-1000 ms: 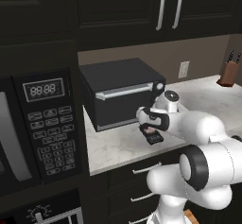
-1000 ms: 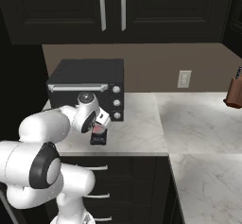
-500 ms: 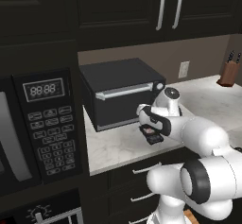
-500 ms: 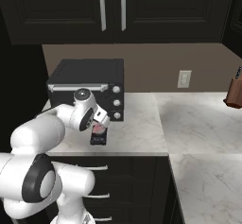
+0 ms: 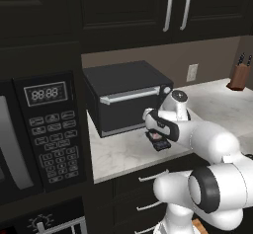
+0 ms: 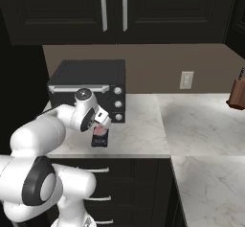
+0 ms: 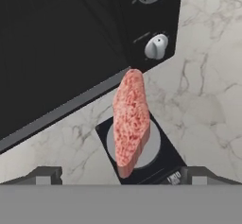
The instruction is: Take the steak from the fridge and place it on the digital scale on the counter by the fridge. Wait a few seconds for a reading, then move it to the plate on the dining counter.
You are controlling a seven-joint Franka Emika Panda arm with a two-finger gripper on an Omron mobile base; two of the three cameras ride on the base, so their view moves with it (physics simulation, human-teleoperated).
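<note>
The steak (image 7: 131, 121), a pinkish-red slab, lies on the digital scale (image 7: 163, 157), a small black pad with a grey round centre, on the marble counter just in front of the toaster oven. It rests free of both fingers. My gripper (image 7: 122, 176) hangs open just above it, one fingertip at each side. From the base views the steak (image 5: 157, 136) (image 6: 100, 131) and the scale (image 5: 159, 145) (image 6: 99, 141) sit right under the gripper (image 5: 157, 131) (image 6: 101, 124). The fridge, the plate and the dining counter are out of view.
A black toaster oven (image 5: 129, 95) (image 6: 91, 85) stands directly behind the scale, its knobs (image 7: 156, 46) close to the steak. A built-in microwave panel (image 5: 49, 129) is to the left. A knife block (image 6: 237, 96) stands far right. Bare marble counter (image 6: 201, 125) stretches to the right.
The gripper has stayed open over the steak on the scale. The arm's elbow has sunk slightly; the steak and scale have not moved.
</note>
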